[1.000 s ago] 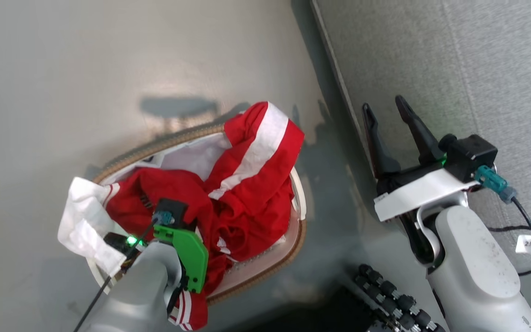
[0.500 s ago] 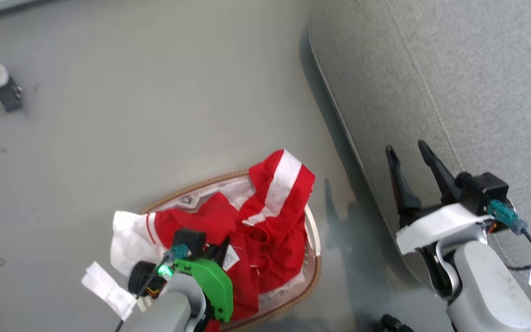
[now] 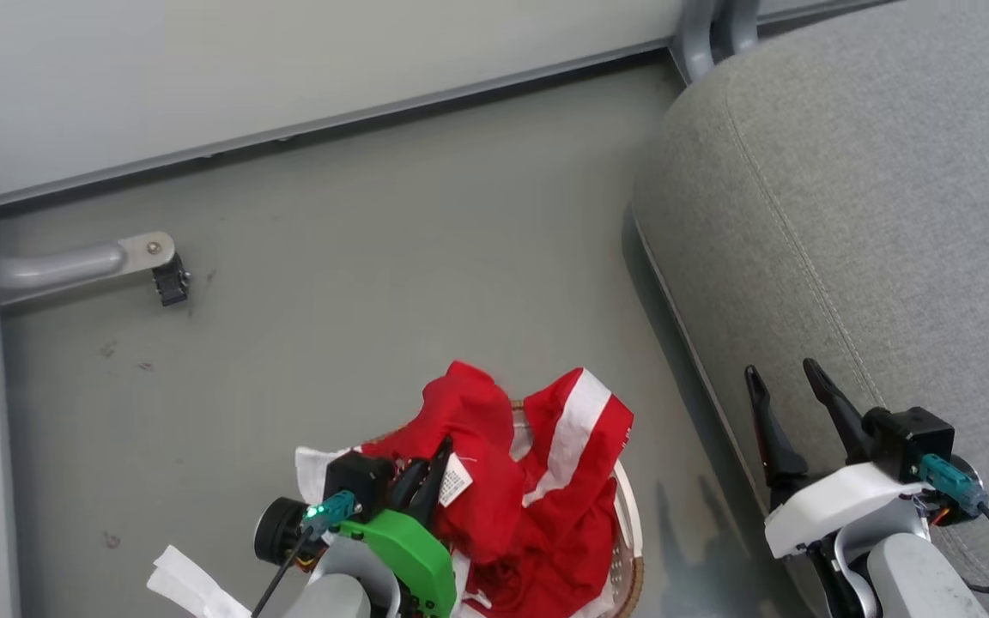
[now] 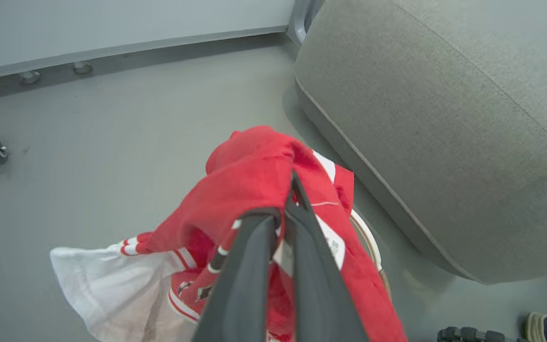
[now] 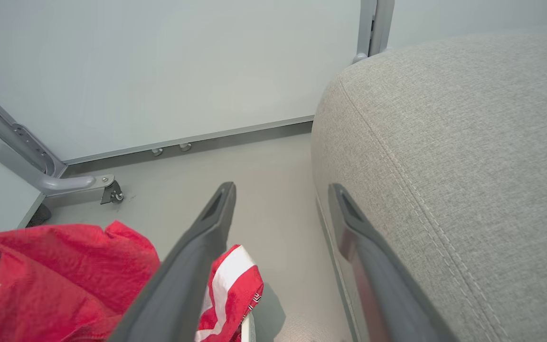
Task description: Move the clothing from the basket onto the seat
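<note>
My left gripper [image 3: 436,459] is shut on a bunch of red clothing [image 3: 494,498] and holds it raised above the basket [image 3: 629,532]. In the left wrist view the fingers [image 4: 254,266] pinch red fabric [image 4: 249,175] with a white label. A white panel [image 4: 107,280] hangs to the left. A red piece with a broad white stripe [image 3: 576,429] drapes over the basket's far side. The grey seat [image 3: 846,215] stands to the right of the basket. My right gripper [image 3: 779,371] is open and empty beside the seat's edge; the right wrist view shows its spread fingers [image 5: 197,251] near the seat [image 5: 444,166].
A pale wall panel with a grey metal frame runs along the back. A frame foot with a black caster [image 3: 170,283] stands at the left. A white strip [image 3: 185,584] hangs beside my left wrist. Bare grey floor lies between the basket and the wall.
The head camera has tilted up, so the whole picture has shifted. My left gripper has lifted the bunched red clothing up out of the basket. The right gripper stays open.
</note>
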Controlling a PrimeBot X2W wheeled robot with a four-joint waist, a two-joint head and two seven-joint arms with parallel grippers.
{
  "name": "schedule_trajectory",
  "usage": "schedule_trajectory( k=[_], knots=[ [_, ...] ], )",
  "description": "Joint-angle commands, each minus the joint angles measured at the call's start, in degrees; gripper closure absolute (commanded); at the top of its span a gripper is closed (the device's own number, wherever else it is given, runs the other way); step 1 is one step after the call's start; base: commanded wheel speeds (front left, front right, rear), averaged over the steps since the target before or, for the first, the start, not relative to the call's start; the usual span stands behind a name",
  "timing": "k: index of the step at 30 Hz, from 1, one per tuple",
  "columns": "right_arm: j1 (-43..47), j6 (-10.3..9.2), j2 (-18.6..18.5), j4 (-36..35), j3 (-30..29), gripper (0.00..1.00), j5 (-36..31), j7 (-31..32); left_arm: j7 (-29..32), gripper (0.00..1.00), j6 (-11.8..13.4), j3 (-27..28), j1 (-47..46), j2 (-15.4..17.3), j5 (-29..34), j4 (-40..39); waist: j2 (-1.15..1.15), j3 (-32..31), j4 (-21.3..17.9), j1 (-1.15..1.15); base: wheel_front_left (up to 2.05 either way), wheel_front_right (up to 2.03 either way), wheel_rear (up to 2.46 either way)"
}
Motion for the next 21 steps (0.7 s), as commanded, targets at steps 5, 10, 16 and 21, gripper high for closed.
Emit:
schedule_trajectory(
  k=[5, 10, 16, 21],
  knots=[
    [2.4, -0.02, -0.1, 0.6, 0.3, 0.0, -0.4, -0.3, -0.2, 1.0, -0.3, 1.4, 1.2, 0.1, 2.6, -6.9, 0.0, -6.9, 4.2, 0.0, 0.0, 0.0, 0.0],
    [3.6, -0.02, 0.0, 1.0, 1.0, 0.0, -0.3, -0.3, -0.2, 1.0, -0.3, 2.5, -0.7, 0.1, 3.1, -14.7, 0.0, -8.7, 4.7, 0.0, 0.0, 0.0, 0.0],
    [4.8, -0.02, 0.1, 1.2, 3.8, 0.0, -0.7, -0.3, -0.2, 1.0, -0.3, 3.8, -3.4, 0.1, 3.2, -22.1, 0.0, -10.0, 5.4, 0.0, 0.0, 0.0, 0.0],
    [4.3, -0.02, -0.2, 0.1, 10.1, 0.0, -1.6, -0.3, -0.1, 1.0, -0.2, 3.5, -5.2, 0.1, 3.3, -24.5, 0.0, -10.4, 5.8, 0.0, 0.0, 0.0, 0.0]
  ],
)
